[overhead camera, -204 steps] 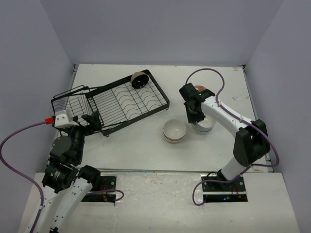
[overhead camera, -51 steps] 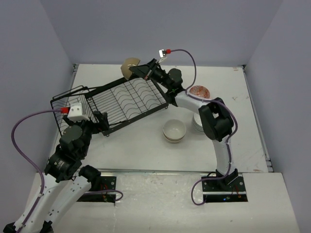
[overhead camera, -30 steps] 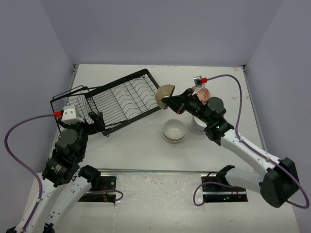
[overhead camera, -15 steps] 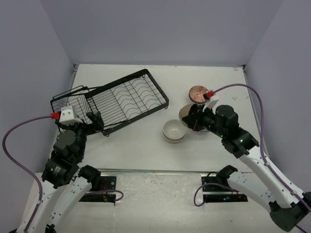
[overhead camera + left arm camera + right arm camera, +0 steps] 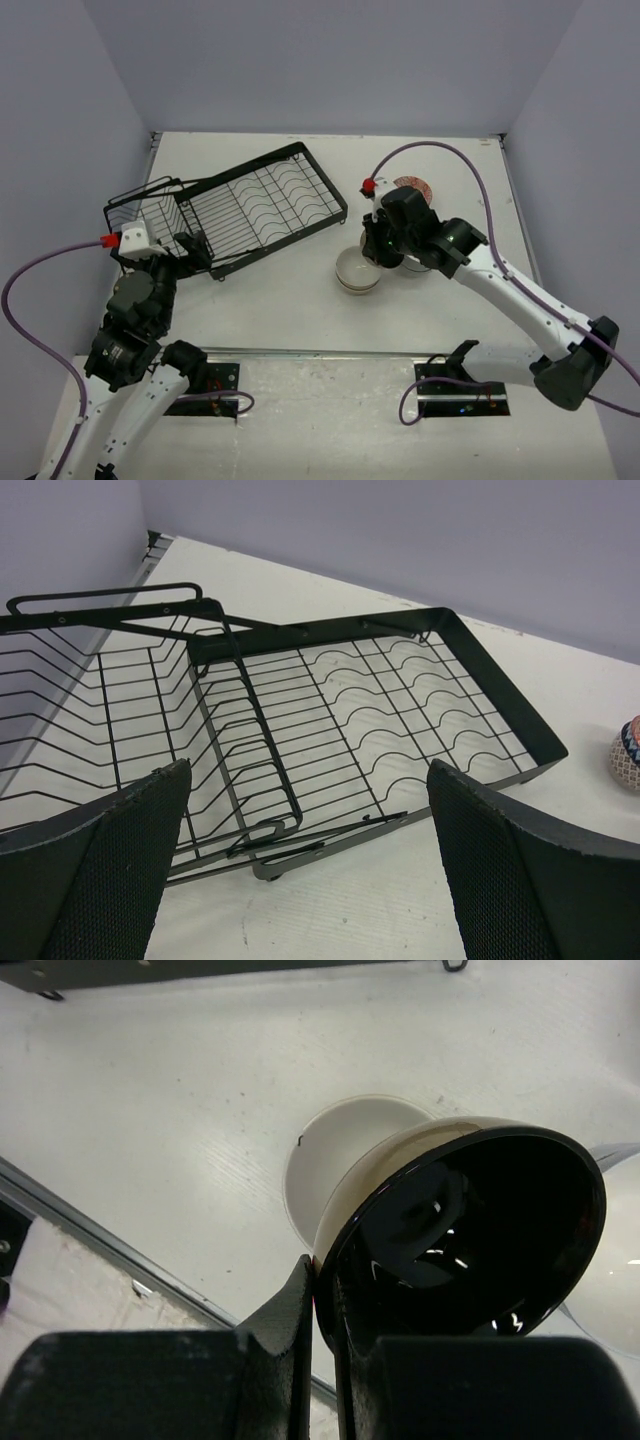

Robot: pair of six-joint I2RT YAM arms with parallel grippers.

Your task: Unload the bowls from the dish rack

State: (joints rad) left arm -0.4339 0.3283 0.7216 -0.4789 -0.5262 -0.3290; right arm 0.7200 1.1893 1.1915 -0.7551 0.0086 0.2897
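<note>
- While the right gripper point(image 5: 322, 1295) hangs just past the table's centre, its jaws are pinched almost closed on the rim of a beige bowl point(image 5: 465, 1225), which has a glossy black inside and is tipped on its side.
- Right beneath it sits a white bowl point(image 5: 335, 1145), a little toward five o'clock from the centre.
- More white bowls point(image 5: 425, 262) sit at its three o'clock, partly under the arm.
- A patterned bowl point(image 5: 627, 755) stands at about two o'clock.
- The dish rack point(image 5: 250, 205), of black wire, lies askew at ten o'clock, its deeper basket end toward nine.
- The left gripper point(image 5: 305, 780) hovers by the rack's near edge, jaws spread wide and holding nothing.
- The table point(image 5: 280, 310) is white and scuffed, with pale lilac walls on three sides.
</note>
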